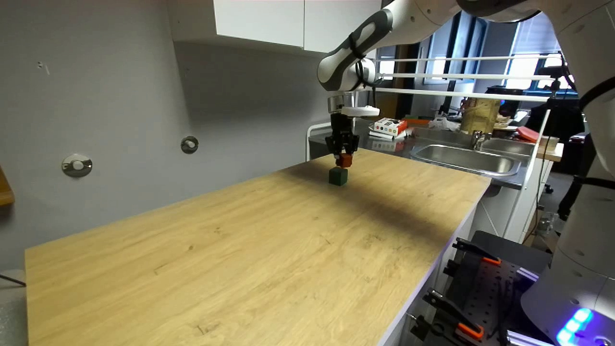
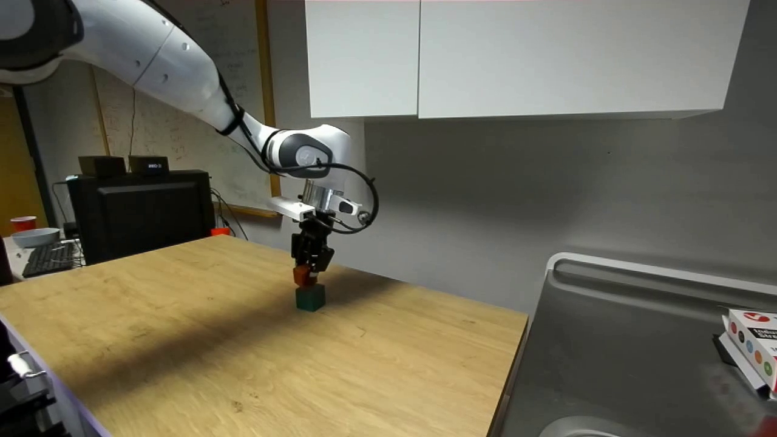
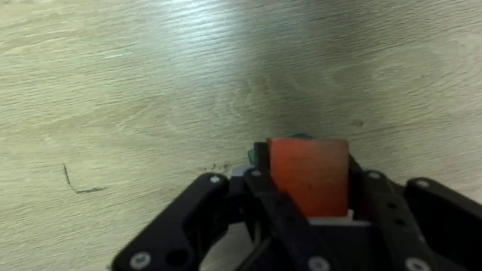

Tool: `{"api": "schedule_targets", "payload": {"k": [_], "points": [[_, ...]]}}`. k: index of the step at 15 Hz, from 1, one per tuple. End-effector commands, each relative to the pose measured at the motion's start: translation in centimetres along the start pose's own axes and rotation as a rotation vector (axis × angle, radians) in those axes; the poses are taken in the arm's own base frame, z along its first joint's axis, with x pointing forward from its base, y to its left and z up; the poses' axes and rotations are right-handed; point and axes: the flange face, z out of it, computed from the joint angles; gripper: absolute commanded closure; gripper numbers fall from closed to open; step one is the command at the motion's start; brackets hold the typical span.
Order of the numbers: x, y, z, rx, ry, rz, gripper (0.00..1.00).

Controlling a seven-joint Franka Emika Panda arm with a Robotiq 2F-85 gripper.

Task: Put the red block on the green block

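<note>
"While the white arm (image 2: 182, 73) reaches over the wooden table (image 2: 388, 376), what is at the far left in an exterior view?"

"A red cup (image 2: 23, 224) and a bowl (image 2: 35, 238), with a keyboard (image 2: 51, 259) near them. Then comes a big black monitor (image 2: 152, 218). Two small black boxes (image 2: 102, 165) sit on top of it."

"What comes next, near the middle?"

"The gripper (image 2: 308, 271). It points down at the table, and it pinches the red block (image 2: 302, 277)."

"How do you know it has the block?"

"In the wrist view, its black fingers (image 3: 261, 158) stand at the left and the right of the red block, and it is squeezed between them."

"Where is the green block (image 2: 310, 298)?"

"It sits on the table, just below the red block, in both exterior views. The red block is a bit off to one side, so their edges do not line up."

"Do they touch?"

"I can't tell. That spot is too small to see well. In the wrist view, only a little bit of green peeks out from behind the red block and a finger."

"What is on the right?"

"In an exterior view, there is a gray wall (image 2: 485, 224), with white cupboards (image 2: 516, 54) up high. Then comes a metal counter (image 2: 607, 352). At the far edge is a white box (image 2: 749, 341) with bright dots, and part of it is cut off."
</note>
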Motion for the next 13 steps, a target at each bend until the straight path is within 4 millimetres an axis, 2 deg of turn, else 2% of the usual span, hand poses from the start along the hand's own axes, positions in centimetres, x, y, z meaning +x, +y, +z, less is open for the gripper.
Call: {"api": "schedule_targets", "payload": {"k": [1, 4, 5, 6, 10, 13], "points": [[1.4, -0.5, -0.2, -0.019, -0.021, 0.002, 0.81], [2.1, -0.9, 0.7, -0.019, -0.041, -0.001, 0.81], [2.2, -1.0, 1.0, -0.020, -0.047, 0.001, 0.31], [2.4, -1.0, 1.3, -0.021, -0.056, -0.002, 0.31], [2.6, -1.2, 1.5, -0.022, -0.074, -0.006, 0.02], [2.4, -1.6, 1.4, -0.026, -0.090, -0.005, 0.00]]}}
